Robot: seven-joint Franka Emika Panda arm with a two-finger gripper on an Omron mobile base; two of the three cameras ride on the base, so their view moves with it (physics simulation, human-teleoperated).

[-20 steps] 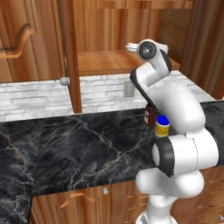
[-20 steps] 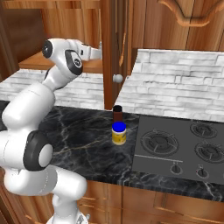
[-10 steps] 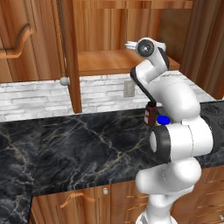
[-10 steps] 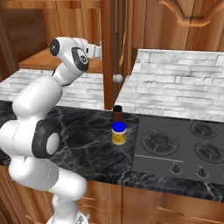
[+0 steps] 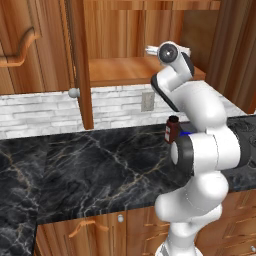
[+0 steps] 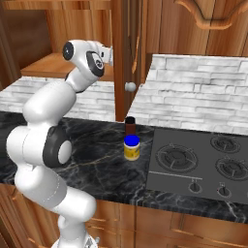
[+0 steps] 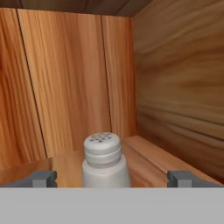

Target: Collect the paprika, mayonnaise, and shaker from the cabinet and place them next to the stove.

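Hand view: the shaker [image 7: 105, 160] stands upright on the plank shelf [image 7: 144, 153] of the cabinet [image 7: 175, 87], directly ahead of the hand [image 7: 111, 178] and centred between its two fingertips [image 7: 41, 178]. The fingertips are spread wide, one to each side of the shaker, with a clear gap on both sides; neither touches it, and nothing is gripped. The shaker's rounded, perforated top faces up, and its base is cut off by the lower edge of the view. Behind the shaker is the cabinet's back wall, and the side wall runs along the right of the hand. Left base view: the arm reaches up into the open cabinet [image 5: 135, 75], with the wrist just above the shelf level. Right base view: the paprika [image 6: 130, 126] and the mayonnaise [image 6: 131, 147] stand on the black marble desk [image 6: 97, 145], well below the hand, the mayonnaise just in front of the paprika, and both just beside the left edge of the stove [image 6: 193, 164]. The open cabinet door with its round silver knob [image 6: 130, 87] hangs beside the arm.
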